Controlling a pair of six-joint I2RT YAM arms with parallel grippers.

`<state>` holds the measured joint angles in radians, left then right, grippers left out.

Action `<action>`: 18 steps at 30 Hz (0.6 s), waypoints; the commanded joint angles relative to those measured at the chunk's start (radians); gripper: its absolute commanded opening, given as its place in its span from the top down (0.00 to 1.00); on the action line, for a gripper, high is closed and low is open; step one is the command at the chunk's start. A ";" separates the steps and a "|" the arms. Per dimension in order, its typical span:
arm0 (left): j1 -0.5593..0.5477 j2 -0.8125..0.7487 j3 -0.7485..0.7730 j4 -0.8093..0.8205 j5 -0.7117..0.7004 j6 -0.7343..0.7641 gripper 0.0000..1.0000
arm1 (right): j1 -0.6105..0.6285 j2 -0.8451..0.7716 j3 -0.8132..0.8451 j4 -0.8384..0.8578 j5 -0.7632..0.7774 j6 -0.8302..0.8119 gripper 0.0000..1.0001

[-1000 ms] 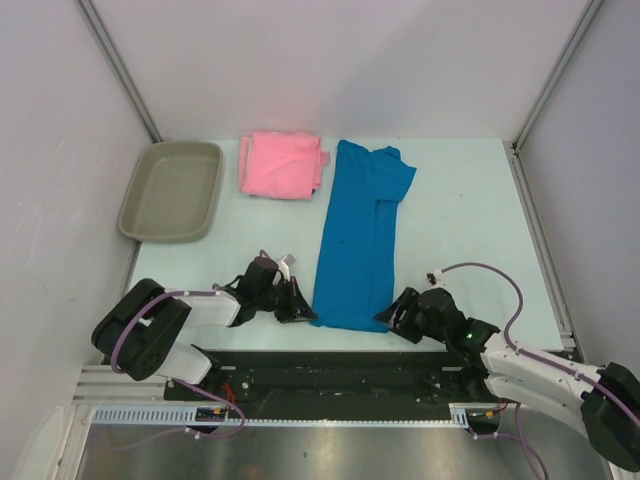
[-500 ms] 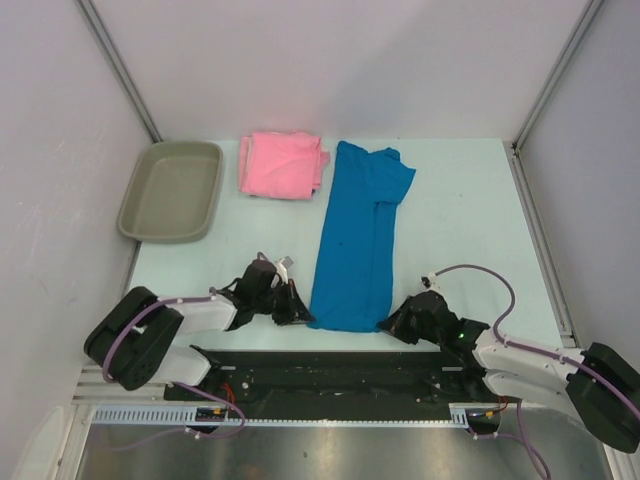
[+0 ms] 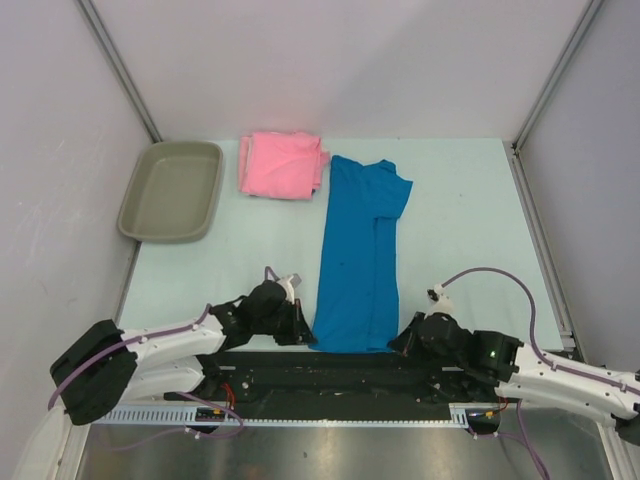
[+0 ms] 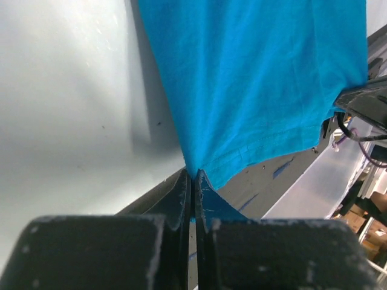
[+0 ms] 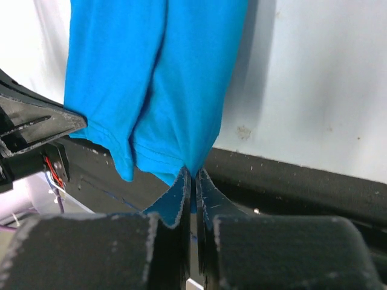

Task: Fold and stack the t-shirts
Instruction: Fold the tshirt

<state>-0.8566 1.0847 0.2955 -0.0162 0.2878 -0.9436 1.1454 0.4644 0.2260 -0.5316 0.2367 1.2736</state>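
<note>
The blue t-shirt lies on the tabletop as a long narrow strip, folded lengthwise. It runs from the near edge away toward the back wall. Its sleeve end is the far end, where the cloth widens a little to the right. Its hem reaches the near edge of the tabletop, at the black base strip where the arms are mounted.

The left fingers are closed tight on the near left corner of the hem. In the left wrist view, the left fingers meet with a point of the blue t-shirt pinched between them. The fabric fans out from that corner. The right fingers are likewise closed on the near right corner. In the right wrist view, the right fingers clamp the bottom edge of the blue t-shirt, and a doubled layer of cloth shows just to the left of the grip. Both arms reach in low from either side, so the hem spans between the two grips.

The pink t-shirt sits folded into a compact, roughly square pile at the far side of the tabletop. It is just left of the blue t-shirt's far end. The grey-beige tray stands left of the pink pile, near the left wall, apart from both garments.
</note>
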 commanded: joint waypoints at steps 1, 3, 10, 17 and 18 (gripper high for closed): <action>-0.061 -0.026 0.049 -0.057 -0.076 -0.070 1.00 | 0.109 0.009 0.116 -0.131 0.165 0.047 1.00; -0.061 -0.013 0.130 -0.096 -0.093 -0.037 1.00 | 0.123 0.063 0.154 -0.122 0.214 0.021 1.00; -0.061 0.104 0.355 -0.220 -0.144 0.060 1.00 | 0.096 0.160 0.265 -0.091 0.303 -0.097 1.00; -0.029 0.182 0.421 -0.209 -0.134 0.081 1.00 | -0.215 0.151 0.265 -0.024 0.130 -0.293 1.00; -0.018 0.201 0.427 -0.205 -0.127 0.083 1.00 | -0.260 0.155 0.265 -0.010 0.104 -0.316 1.00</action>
<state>-0.9058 1.2514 0.6830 -0.2028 0.1658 -0.8921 1.0260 0.6228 0.4599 -0.6022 0.4103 1.0966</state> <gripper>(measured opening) 0.016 0.021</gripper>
